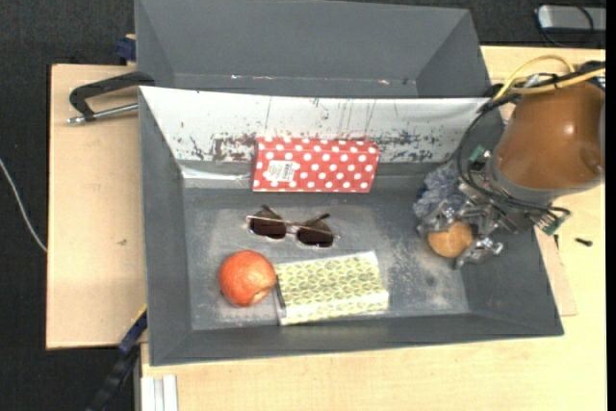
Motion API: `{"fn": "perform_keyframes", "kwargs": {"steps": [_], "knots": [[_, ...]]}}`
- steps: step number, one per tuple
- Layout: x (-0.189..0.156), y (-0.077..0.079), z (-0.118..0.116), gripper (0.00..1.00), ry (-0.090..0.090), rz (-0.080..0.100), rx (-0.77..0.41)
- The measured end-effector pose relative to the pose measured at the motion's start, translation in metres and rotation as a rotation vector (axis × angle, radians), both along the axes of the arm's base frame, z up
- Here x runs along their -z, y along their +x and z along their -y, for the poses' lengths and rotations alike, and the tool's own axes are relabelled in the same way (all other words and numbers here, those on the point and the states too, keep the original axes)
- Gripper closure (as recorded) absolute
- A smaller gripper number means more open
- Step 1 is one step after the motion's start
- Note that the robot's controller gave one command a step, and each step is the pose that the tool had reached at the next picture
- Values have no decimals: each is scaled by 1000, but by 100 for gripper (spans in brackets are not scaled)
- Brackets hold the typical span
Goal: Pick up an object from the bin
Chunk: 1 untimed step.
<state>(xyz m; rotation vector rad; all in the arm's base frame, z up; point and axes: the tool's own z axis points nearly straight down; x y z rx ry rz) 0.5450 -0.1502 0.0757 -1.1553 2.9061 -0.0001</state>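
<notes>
Gripper (pixel 474 231) low at right side of bin (pixel 164 207), against 1 tan round lump (pixel 447 242); crumpled grey-blue wad (pixel 438 197) just behind. Apart or together: cannot tell. Risk: lump rolls clear, or wad snags.

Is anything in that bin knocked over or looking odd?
Mostly tidy. The red polka-dot box leans propped against the back wall instead of lying flat, and a crumpled grey-blue wad sits beside the tool at right.

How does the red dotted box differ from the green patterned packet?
The red dotted box has white dots; the green patterned packet has pale green print. The box leans against the back wall; the packet lies flat near the front. Both are rectangular.
</notes>
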Motion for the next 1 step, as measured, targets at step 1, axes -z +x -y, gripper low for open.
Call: {"fn": "perform_keyframes", "kwargs": {"steps": [1], "knots": [[-163, 6, -13, 100, -6, -9, -323]]}}
